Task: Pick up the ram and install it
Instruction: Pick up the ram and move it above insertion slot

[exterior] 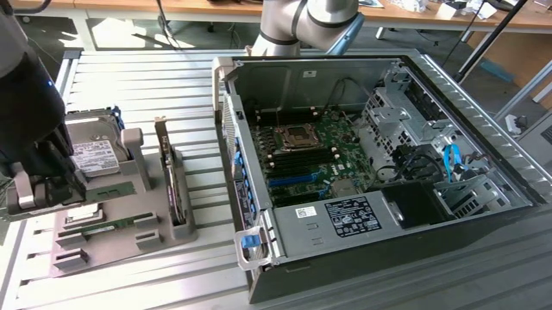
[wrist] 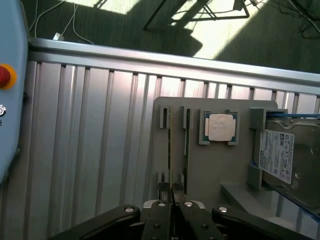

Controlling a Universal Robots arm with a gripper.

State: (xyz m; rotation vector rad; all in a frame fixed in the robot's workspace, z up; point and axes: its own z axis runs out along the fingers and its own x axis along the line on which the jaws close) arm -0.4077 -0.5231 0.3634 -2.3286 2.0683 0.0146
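— Over the gray holder on the slatted table, what has the gripper got?

— Its jaws are pressed onto the thin edge of the ram, pinching it near the middle. The ram hangs on edge above the holder's slot posts, lifted out.

— What crowds it?

— A second stick runs parallel just beside it in a slot of its own. That one stands between the held ram and a processor chip lying flat in a square pocket. Past the chip sits a hard drive with a white label.

— And between the holder and the computer?

— From the exterior view, a dark expansion card stands upright along the holder's side toward the exterior view's right, between the ram slots and the open computer case. The case lies on its side with the panel off. Its near wall, which carries a blue latch, faces the holder. The motherboard lies flat inside, with cables and a metal drive cage beyond it.

— Anything else about?

— A pale blue box with a red button sits at the table's edge, well apart from the holder. The arm rises behind the case.
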